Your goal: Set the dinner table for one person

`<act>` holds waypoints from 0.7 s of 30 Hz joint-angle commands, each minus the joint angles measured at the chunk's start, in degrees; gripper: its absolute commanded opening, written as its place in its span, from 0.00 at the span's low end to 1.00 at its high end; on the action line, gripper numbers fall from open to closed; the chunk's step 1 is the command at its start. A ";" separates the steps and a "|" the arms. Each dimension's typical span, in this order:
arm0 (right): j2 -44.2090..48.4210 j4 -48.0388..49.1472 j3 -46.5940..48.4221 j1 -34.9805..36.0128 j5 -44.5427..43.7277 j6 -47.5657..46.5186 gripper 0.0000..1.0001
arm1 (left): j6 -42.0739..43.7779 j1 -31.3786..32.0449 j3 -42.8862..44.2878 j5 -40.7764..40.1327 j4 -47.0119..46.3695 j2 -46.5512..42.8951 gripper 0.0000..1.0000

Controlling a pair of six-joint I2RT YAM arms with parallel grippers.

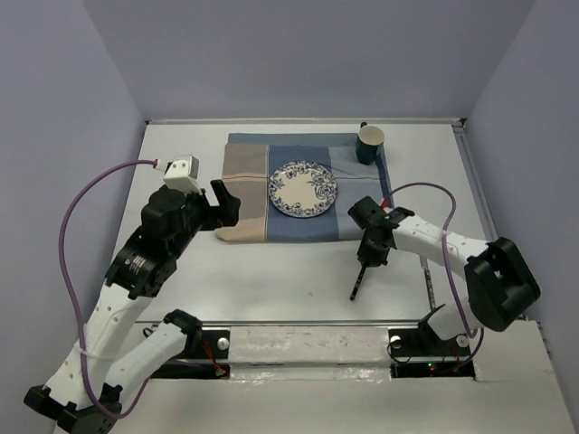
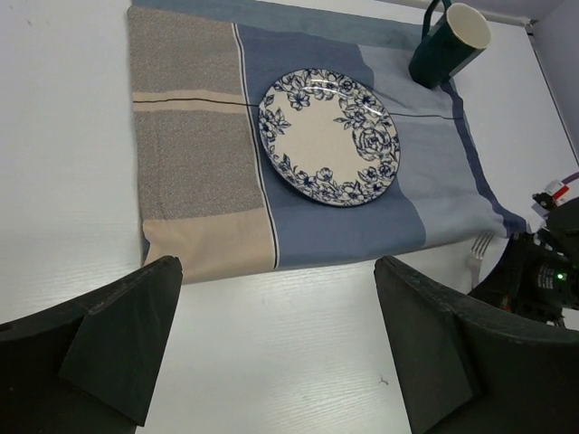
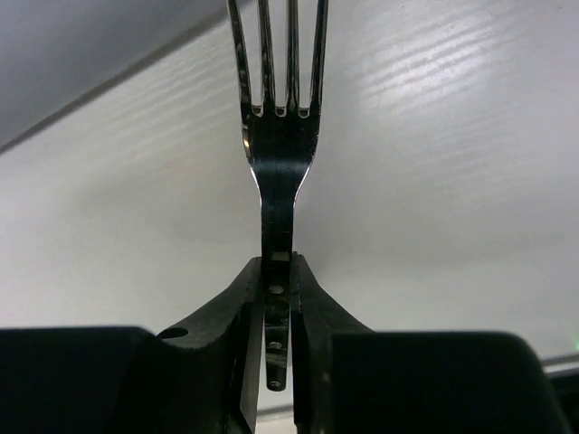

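The white dinner table point(image 1: 271, 289) fills the top view. My right gripper point(image 1: 365, 260) is shut on the handle of a metal fork point(image 1: 359, 276), just off the mat's near right corner. In the right wrist view the fork point(image 3: 279, 136) sticks straight out past the closed fingers point(image 3: 244, 298), tines away, with the table point(image 3: 434, 181) behind it. The fork's tines point(image 2: 479, 246) also show in the left wrist view. My left gripper point(image 1: 226, 203) is open and empty over the mat's near left edge; its fingers point(image 2: 127, 334) frame bare table point(image 2: 289, 362).
A blue-and-tan cloth mat point(image 1: 249, 226) lies at the back middle. On it sit a blue floral plate point(image 1: 303, 188) and a dark green mug point(image 1: 370, 145) at its far right corner. Metal rails point(image 1: 475, 181) edge the table, and grey walls close in around it.
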State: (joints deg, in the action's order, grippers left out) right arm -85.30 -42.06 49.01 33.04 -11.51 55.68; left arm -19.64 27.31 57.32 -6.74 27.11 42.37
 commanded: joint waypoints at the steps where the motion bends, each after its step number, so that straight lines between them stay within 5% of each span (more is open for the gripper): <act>1: 5.67 -5.74 10.37 4.84 -6.86 -4.17 0.00 | 1.53 0.38 2.71 -1.78 0.57 -0.01 0.99; 6: -6.34 -6.02 35.66 7.39 -7.12 -14.62 0.00 | 1.62 0.37 3.85 -5.20 3.12 0.17 0.99; 14: -40.77 -5.22 82.49 10.91 -2.04 -26.15 0.00 | -1.45 0.29 2.27 -10.22 7.07 -0.18 0.99; 21: -58.38 -1.98 99.68 11.96 2.80 -27.12 0.00 | -4.35 0.20 -0.80 -8.20 8.57 0.52 0.99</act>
State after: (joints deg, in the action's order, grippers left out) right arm -137.82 -45.32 140.59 44.38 -11.90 31.22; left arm -21.71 27.31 57.84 -14.87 34.63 42.59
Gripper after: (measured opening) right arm 0.186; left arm 0.989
